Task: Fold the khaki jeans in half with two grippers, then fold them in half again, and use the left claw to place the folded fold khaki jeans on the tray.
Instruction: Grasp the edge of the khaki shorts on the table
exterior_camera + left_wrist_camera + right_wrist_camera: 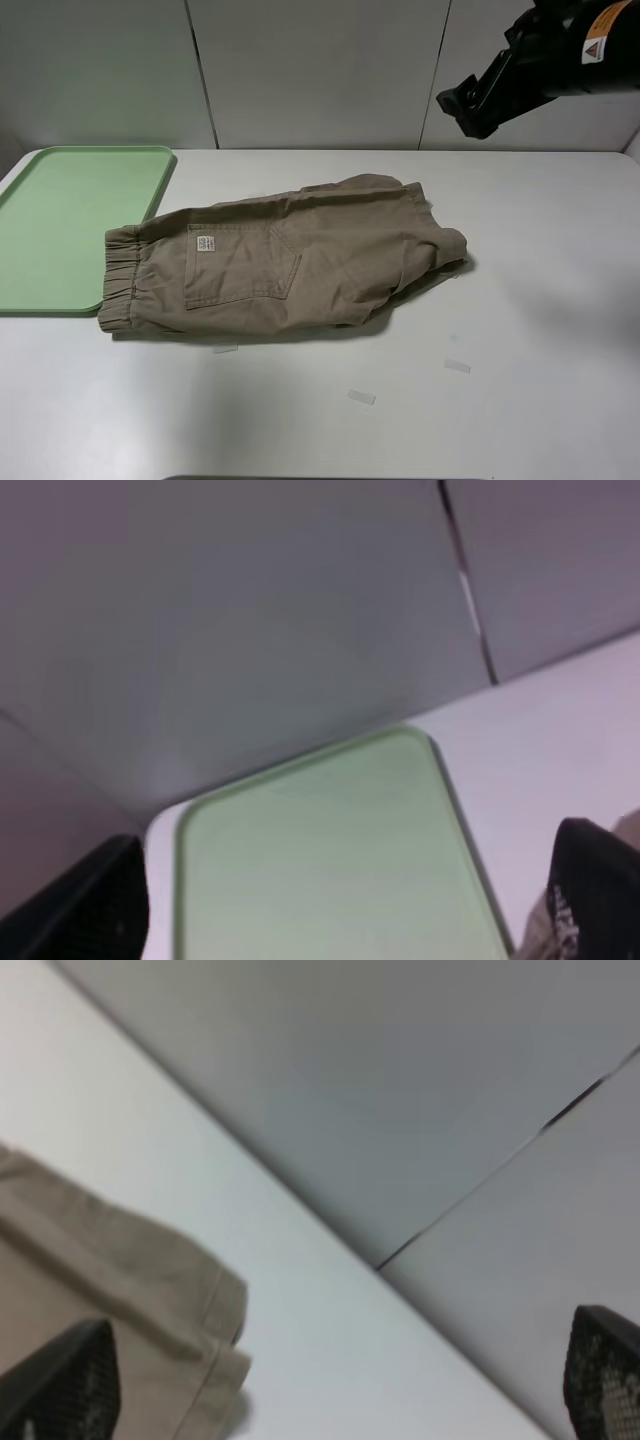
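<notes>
The khaki jeans [290,265] lie folded lengthwise in the middle of the white table, with the elastic waistband on the left, next to the tray, and the leg hems on the right. A patch pocket and a small white label face up. The mint-green tray [60,220] lies at the left and holds nothing. My right arm [520,60] hangs high at the top right, away from the cloth. In the right wrist view the right gripper [335,1380] is open above a hem of the jeans [100,1270]. In the left wrist view the left gripper [340,900] is open above the tray [320,850].
Three small pieces of clear tape [361,397] lie on the table in front of the jeans. A grey panelled wall [320,70] stands behind the table. The left arm is out of the exterior high view.
</notes>
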Motion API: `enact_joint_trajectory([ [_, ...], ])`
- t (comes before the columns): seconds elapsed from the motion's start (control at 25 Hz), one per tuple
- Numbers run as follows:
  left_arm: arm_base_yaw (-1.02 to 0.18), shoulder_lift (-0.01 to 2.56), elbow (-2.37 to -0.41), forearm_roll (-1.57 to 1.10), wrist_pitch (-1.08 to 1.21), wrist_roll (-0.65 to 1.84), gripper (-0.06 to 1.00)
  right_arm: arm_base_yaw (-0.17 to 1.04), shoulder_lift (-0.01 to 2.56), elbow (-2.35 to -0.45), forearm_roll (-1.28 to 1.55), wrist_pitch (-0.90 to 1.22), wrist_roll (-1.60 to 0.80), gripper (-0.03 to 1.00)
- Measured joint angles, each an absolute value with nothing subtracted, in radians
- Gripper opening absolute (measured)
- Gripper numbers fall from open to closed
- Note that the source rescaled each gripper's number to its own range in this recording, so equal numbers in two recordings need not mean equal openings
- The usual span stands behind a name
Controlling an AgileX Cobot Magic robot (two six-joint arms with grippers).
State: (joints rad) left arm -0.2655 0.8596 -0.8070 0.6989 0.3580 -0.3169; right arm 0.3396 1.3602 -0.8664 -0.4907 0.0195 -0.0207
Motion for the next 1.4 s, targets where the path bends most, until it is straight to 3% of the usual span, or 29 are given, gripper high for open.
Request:
enact_joint_trajectory([
  [0.56,-0.265,0.376,-0.935,0.68,0.703,-0.255,0.78,0.34,1.248,-0.866,-0.444,0.061,-0.02,0.97],
  [0.84,-0.267,0.232,-1.075,0.418,0.864,-0.09,0.8,0.34,1.248,-0.866,-0.436,0.086,-0.02,0.97],
  [1.4,-0.302,0.149,-0.956,0.18,1.161,-0.006,0.81,0.34,1.248,-0.866,-0.432,0.088,-0.02,0.97],
])
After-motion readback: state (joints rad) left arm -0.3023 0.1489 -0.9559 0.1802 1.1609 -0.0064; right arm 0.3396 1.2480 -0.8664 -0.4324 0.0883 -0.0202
